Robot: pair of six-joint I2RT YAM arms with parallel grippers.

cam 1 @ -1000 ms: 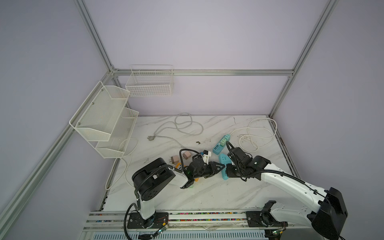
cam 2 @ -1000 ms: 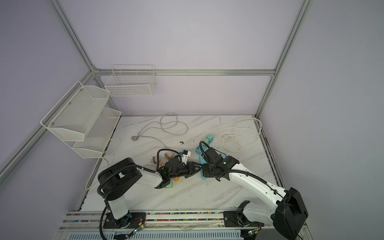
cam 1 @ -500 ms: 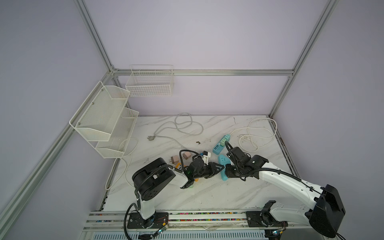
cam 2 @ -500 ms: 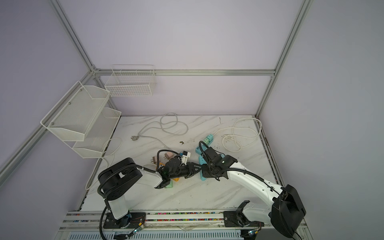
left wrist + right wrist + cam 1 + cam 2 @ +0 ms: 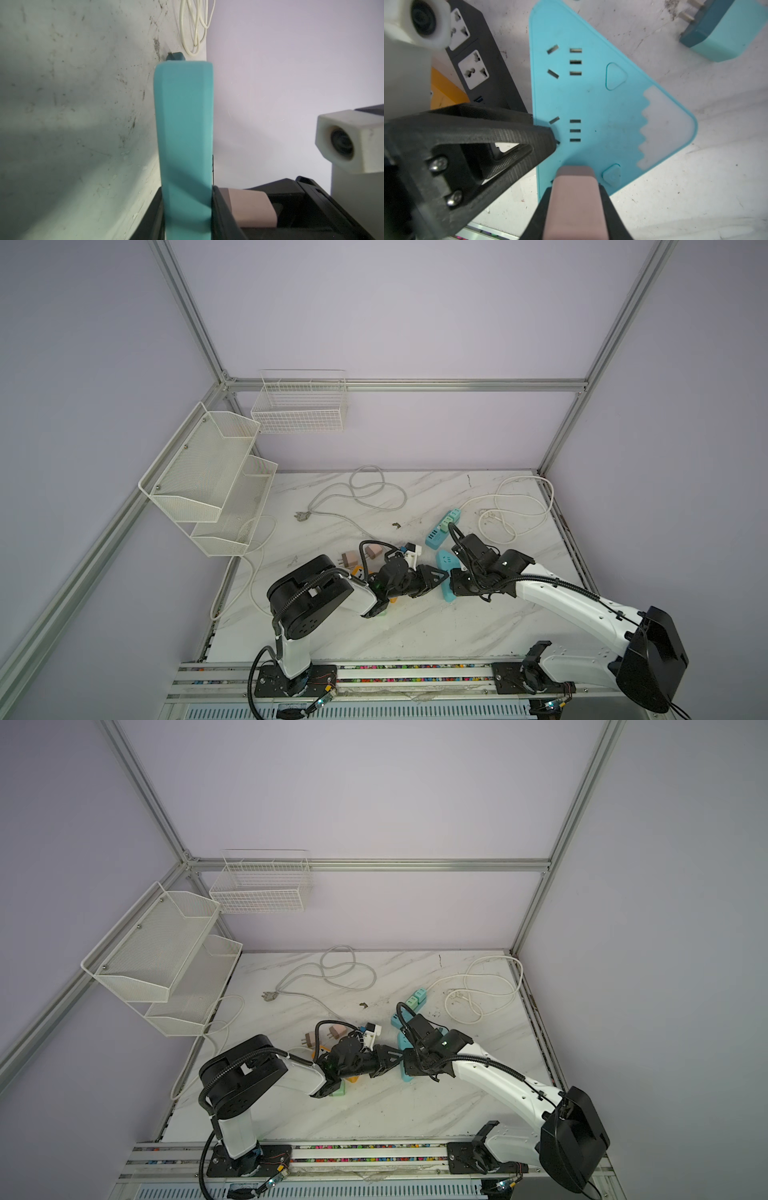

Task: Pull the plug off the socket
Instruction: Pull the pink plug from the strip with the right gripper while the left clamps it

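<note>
There's the turquoise socket held above mid-table, long axis near-to-far. The pink plug stands upright from its near end, right gripper clamped on it; left gripper pinches the socket's left edge. Black power strip crowds it on the left. Both top views hide the plug

Pink plug sits against the face of the flat blue triangular socket
</note>
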